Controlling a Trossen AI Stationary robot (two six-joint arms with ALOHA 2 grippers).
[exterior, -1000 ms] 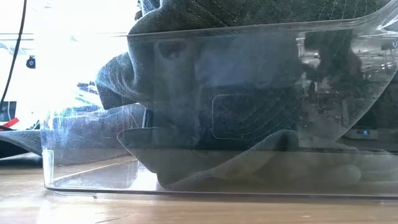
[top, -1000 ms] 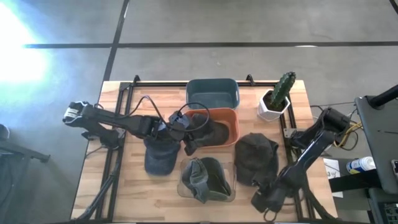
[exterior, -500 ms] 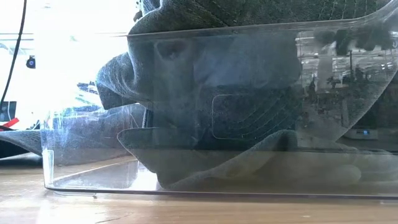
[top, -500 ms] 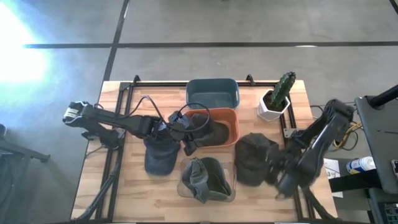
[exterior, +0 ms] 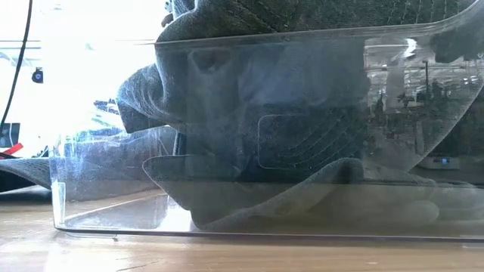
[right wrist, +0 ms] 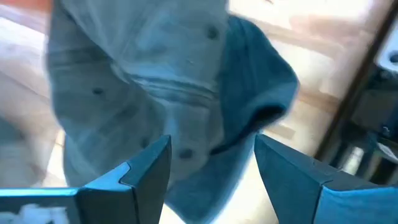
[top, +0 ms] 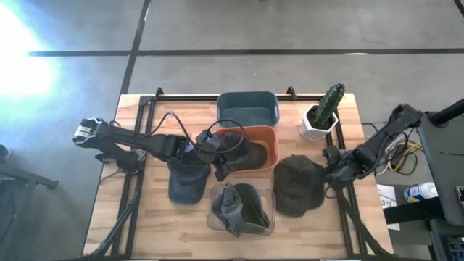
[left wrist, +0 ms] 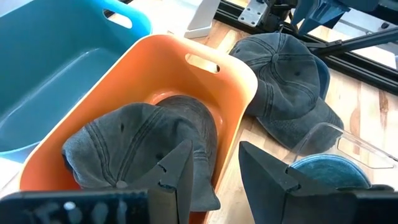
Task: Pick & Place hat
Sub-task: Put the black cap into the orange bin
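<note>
Several caps are in view. A dark grey cap point(top: 297, 185) point(right wrist: 155, 74) lies flat on the table right of centre. Another grey cap point(top: 250, 154) point(left wrist: 143, 143) sits in the orange bin point(top: 272, 141) point(left wrist: 230, 68). A blue denim cap point(top: 185, 185) lies on the table under my left arm. A greenish cap sits in a clear container point(top: 239, 210) point(exterior: 265, 151). My left gripper point(top: 220, 167) point(left wrist: 214, 149) hangs open over the orange bin's near wall. My right gripper point(top: 331, 170) point(right wrist: 212, 140) is open, just above the dark grey cap's right edge.
A blue bin point(top: 248, 109) point(left wrist: 56, 62) stands behind the orange one at the far edge. A potted cactus point(top: 324, 112) stands in the far right corner. Black rails run along the table's left and right sides. The clear container fills the low view.
My right arm has swung from the table's near right corner toward the far edge, and its gripper now sits beside the dark grey cap's right edge. The caps have stayed where they were.
</note>
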